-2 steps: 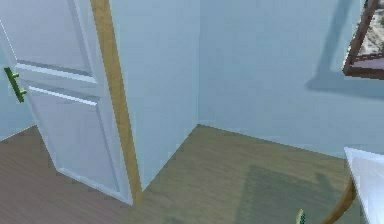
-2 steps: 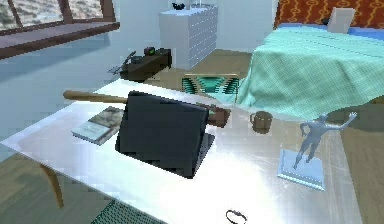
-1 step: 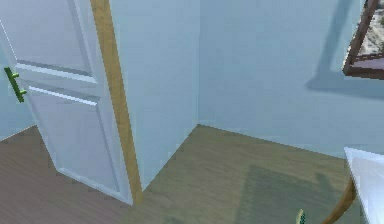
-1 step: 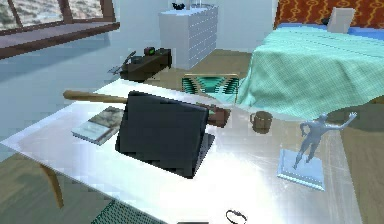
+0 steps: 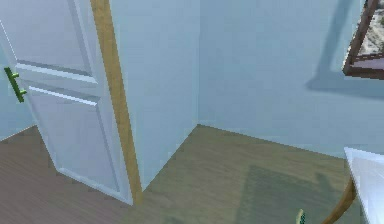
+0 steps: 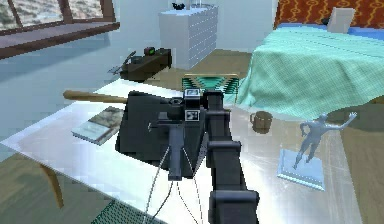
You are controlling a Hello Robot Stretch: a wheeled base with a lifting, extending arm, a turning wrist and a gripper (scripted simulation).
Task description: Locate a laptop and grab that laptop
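Okay, arm side view: the arm [image 6: 232, 185] rises from the bottom edge over a white table [image 6: 60, 140]. The claw [image 6: 174, 168] sits at the arm's far end, right in front of a dark boxy slab, the laptop [image 6: 140, 125] by shape and colour. The laptop stands on the table near its middle. I cannot tell whether the claw touches it or holds anything, and I cannot tell how wide its fingers are set (dark on dark).

Left of the laptop lies a flat book [image 6: 100, 126], and behind that a brown wooden stick [image 6: 92, 96]. On the table's right part stand a small brown mug [image 6: 262, 122] and a grey statue [image 6: 312, 142] on a pale base. Beyond the table are a bed [image 6: 310, 70] with a teal cover, a white dresser [image 6: 192, 35] and a low dark stand [image 6: 145, 66] under a window [image 6: 50, 15].

Forward view: a white door [image 5: 60, 110] with a green handle [image 5: 14, 85] stands ajar in a wood frame [image 5: 116, 95]. Blue walls, plank floor, a dark shadow on the floor, and the table's corner at the right edge.
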